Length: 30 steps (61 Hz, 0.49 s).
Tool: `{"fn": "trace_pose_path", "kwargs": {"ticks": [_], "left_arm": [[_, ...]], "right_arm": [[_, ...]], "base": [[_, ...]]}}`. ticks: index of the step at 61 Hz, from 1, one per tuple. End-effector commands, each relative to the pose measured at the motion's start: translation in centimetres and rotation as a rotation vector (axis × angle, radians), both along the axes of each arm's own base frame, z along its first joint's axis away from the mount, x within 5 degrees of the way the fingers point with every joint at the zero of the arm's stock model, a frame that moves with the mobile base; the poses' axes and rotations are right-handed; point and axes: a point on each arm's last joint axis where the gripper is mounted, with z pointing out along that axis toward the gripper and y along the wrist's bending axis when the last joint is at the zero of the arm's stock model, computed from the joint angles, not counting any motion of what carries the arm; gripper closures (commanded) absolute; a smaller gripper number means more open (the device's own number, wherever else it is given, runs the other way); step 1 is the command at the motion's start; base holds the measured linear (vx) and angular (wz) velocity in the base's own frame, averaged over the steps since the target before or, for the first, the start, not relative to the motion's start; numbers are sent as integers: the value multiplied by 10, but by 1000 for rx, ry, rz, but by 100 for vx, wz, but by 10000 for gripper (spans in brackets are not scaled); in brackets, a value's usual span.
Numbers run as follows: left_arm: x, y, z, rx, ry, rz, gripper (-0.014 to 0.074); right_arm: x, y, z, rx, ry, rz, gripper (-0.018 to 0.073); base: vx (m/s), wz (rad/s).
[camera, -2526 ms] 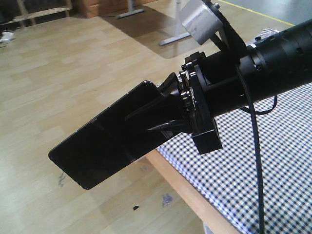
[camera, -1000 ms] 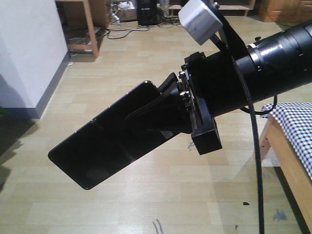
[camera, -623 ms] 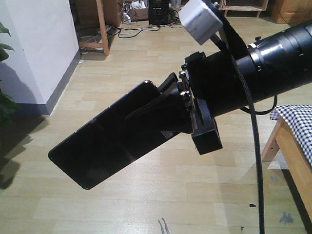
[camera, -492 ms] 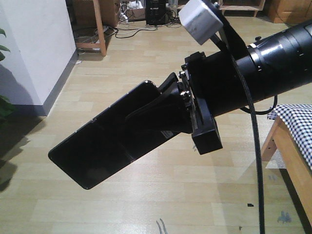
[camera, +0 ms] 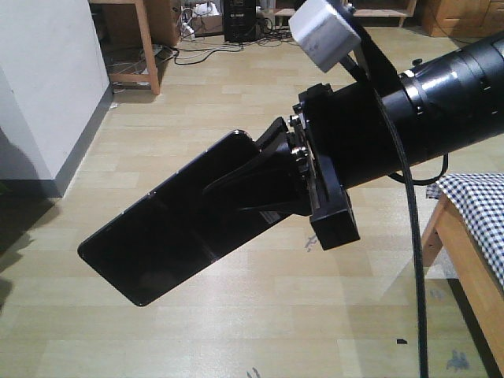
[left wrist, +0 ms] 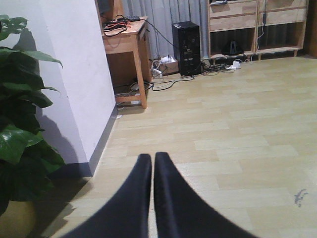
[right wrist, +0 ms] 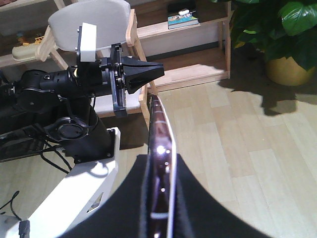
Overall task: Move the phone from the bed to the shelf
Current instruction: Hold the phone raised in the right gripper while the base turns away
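Glossy black and dead flat, the rectangular slab phone [camera: 169,236] with its centre crease slants down to the left across the middle of the front view. It hangs in the air over a pale wood-plank floor [camera: 236,339]. The right gripper [camera: 236,177], with matte black wedge-shaped fingers, is clamped on the phone's upper end. In the right wrist view the phone is edge-on, a thin pinkish metallic rim running up the centre between the dark fingers. At the right edge of the front view is the bed [camera: 472,205], black-and-white small-check gingham cloth over a wooden frame, well apart from the phone. The left gripper [left wrist: 152,158], low centre in its own view, has two tapered black fingers pinched together on nothing, with only a hairline slit between them. A pale-wood shelving unit of thick boards [right wrist: 188,74] runs along the top of the right wrist view, well apart from the phone.
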Motion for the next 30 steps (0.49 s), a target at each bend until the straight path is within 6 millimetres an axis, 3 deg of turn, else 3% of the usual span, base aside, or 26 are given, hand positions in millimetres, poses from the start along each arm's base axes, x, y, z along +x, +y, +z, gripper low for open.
{"fn": "trace_pose_path", "kwargs": {"ticks": [1, 30], "left_arm": [[-1, 0, 15, -8, -107, 0, 595], [-1, 0, 15, -8, -107, 0, 595]], "right_arm": [[-15, -2, 23, 93, -9, 50, 562], [-15, -2, 23, 93, -9, 50, 562]], "base": [[14, 8], [19, 7]]}}
